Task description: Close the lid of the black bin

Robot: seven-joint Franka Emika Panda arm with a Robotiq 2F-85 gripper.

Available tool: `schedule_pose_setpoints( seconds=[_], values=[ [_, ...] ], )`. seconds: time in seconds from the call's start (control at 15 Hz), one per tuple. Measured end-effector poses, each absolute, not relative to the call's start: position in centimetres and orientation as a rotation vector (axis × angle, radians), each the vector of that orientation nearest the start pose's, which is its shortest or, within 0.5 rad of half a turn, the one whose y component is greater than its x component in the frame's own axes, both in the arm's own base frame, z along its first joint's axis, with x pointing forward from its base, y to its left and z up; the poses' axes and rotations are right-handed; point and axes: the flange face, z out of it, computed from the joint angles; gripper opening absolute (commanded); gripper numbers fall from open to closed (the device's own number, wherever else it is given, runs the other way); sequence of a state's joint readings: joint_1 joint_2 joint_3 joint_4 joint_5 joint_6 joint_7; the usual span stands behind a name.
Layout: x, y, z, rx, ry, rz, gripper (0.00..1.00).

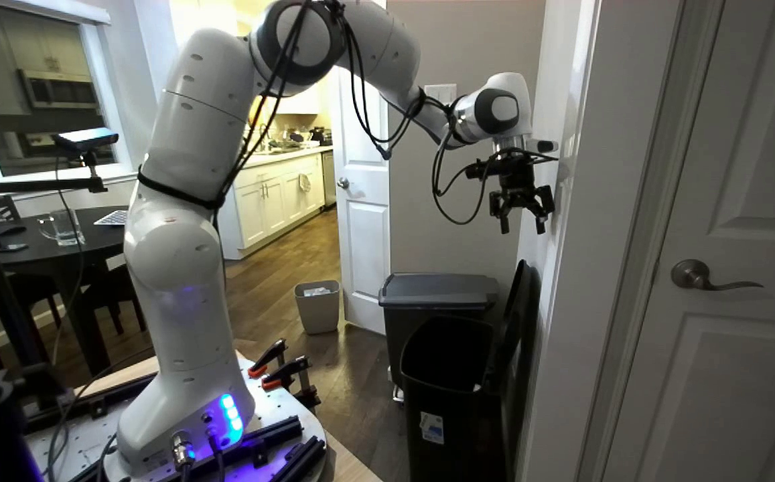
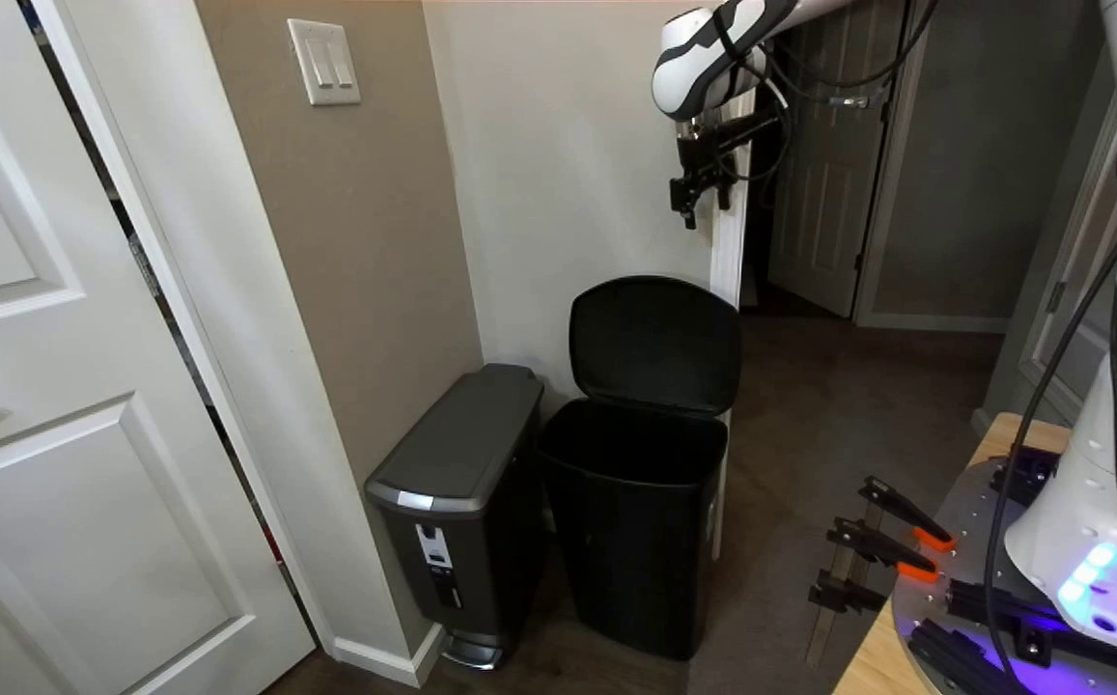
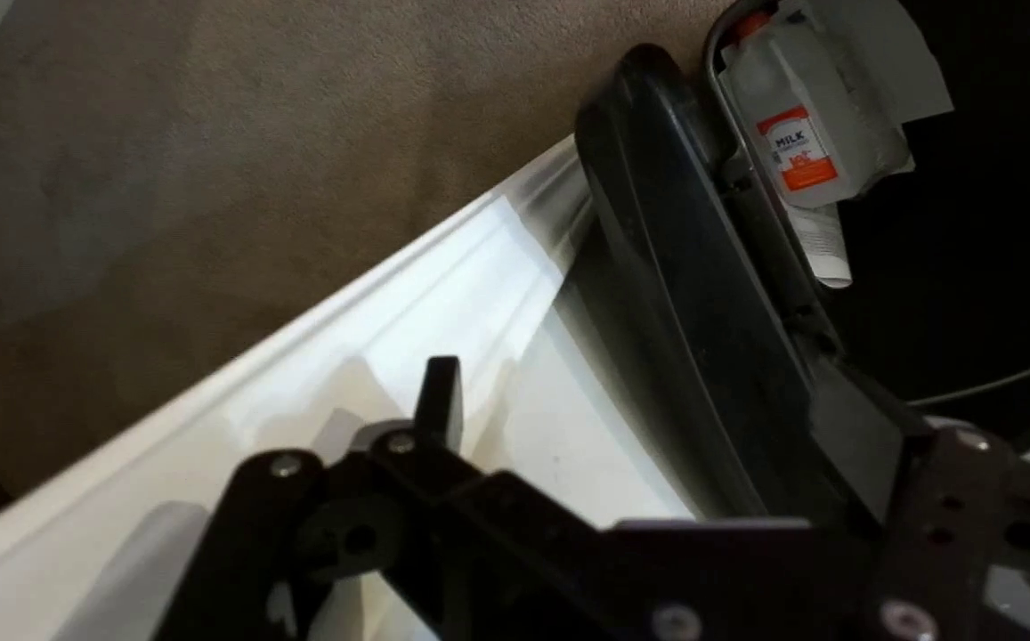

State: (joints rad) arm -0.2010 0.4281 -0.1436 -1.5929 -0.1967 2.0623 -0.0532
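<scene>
The black two-fingered gripper (image 1: pixel 522 224) hung high, right of centre in an exterior view, its fingertips pointing down and spread well apart, with nothing in their grasp! The white jointed robot arm (image 1: pixel 176 294) arched across to it from the left of that frame. And there, underneath, stood the flat, round-cornered black plastic lid (image 2: pixel 656 343), right of centre in an exterior view, upright on its hinge, tipped back towards the pale wall (image 2: pixel 568 193) and apart from the fingertips. Below that lid the tall rectangular black plastic bin (image 2: pixel 626 560) gaped, mouth uncovered! The wrist view gave me its contents at the upper right: a translucent plastic milk jug (image 3: pixel 822 120) with an orange-red cap, pale paper (image 3: pixel 822 254) beside it. Just left of the gaping bin, a dark grey pedal bin (image 2: pixel 466 512) had its top down. Near a white panelled door (image 1: pixel 367 221) in an exterior view stood a small pale bin (image 1: pixel 318 311).
</scene>
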Motion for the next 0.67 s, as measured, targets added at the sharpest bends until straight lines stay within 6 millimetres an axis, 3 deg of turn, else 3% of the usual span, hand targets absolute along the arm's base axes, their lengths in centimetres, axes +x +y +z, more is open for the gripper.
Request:
schedule_pose_setpoints(
  seconds=[0.13, 0.67],
  values=[
    [65.3, -22.2, 38.0, -3.362, 0.324, 0.037, 1.00],
    [69.2, -20.2, 35.3, -3.326, 0.334, 0.007, 1.00]
  ],
)
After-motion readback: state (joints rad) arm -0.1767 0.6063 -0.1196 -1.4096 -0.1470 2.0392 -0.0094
